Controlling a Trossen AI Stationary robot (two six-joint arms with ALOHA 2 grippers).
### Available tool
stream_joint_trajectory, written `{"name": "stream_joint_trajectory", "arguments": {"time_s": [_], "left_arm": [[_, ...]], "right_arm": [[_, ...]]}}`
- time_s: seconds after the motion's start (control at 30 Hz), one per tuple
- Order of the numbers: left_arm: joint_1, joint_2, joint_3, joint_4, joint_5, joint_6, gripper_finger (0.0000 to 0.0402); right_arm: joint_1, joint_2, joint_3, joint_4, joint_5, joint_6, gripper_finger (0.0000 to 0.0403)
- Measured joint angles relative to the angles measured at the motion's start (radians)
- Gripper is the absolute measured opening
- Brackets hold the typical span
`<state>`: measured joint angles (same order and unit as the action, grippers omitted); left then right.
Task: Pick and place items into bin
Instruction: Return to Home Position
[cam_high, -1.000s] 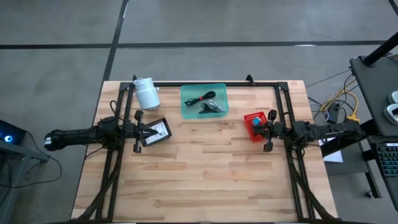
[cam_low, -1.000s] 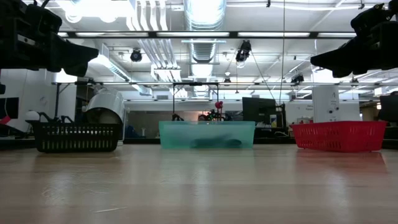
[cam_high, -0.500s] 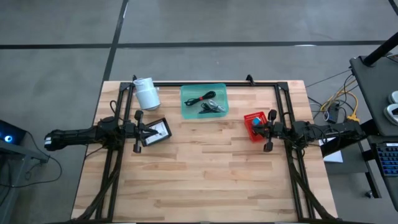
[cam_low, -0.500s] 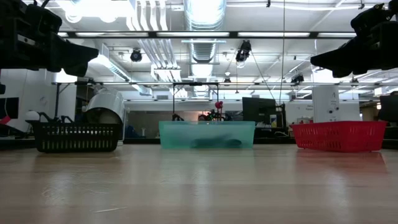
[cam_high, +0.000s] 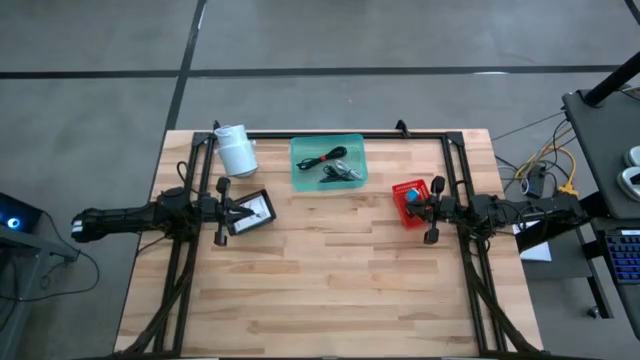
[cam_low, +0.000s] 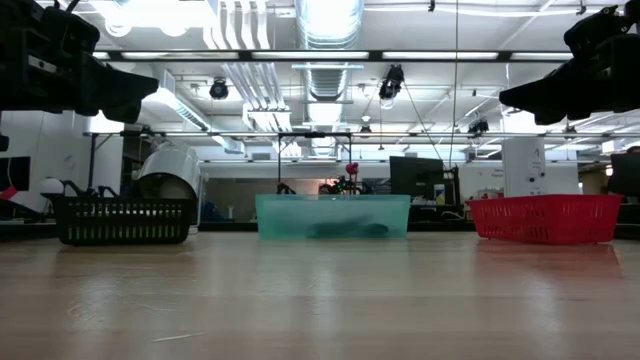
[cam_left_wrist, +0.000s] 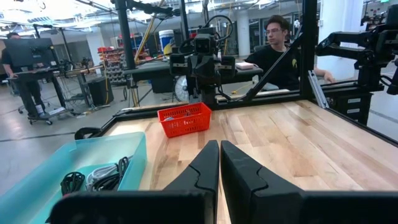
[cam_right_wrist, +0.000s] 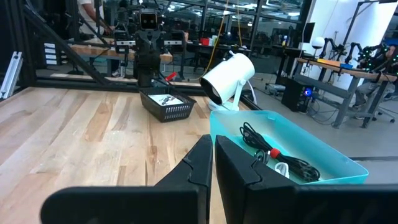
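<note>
Nothing is being changed right now. Held against the pictures from a moment ago, every thing is being seen in the very same spot, and both arms are being kept still.

The left gripper (cam_high: 243, 212) is being held at the left middle of the high view, just over the black mesh basket (cam_high: 262, 226). Its jaws are being kept pressed together with nothing between them. The right gripper (cam_high: 413, 208) is being held at the right middle, over the red mesh basket (cam_high: 397, 190). Its jaws are also being kept clenched and empty.

The task's things are being kept inside the bins. The thin black cable (cam_high: 320, 157) and the other bundled black and white cables are being held by the see-through teal plastic bin (cam_high: 328, 139) at the upper middle. The flat white packets (cam_high: 259, 209) are being held by the black mesh basket. A small blue thing (cam_high: 411, 196) is being shown in the red mesh basket, but what it is cannot be told. No loose small thing is being seen on the light wooden bench (cam_high: 330, 285). The white round device on a stand is being left beside the teal bin, at the upper left of the bench.

So the sorting is being judged as most likely done, and the arms are being parked at rest.
</note>
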<state>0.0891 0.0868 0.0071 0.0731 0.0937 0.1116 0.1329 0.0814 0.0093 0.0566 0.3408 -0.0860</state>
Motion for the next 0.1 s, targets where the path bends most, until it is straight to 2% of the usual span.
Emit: {"name": "stream_joint_trajectory", "arguments": {"time_s": [0.1], "left_arm": [[0.0, 0.0, 0.0, 0.0, 0.0, 0.0, 0.0]], "right_arm": [[0.0, 0.0, 0.0, 0.0, 0.0, 0.0, 0.0009]]}}
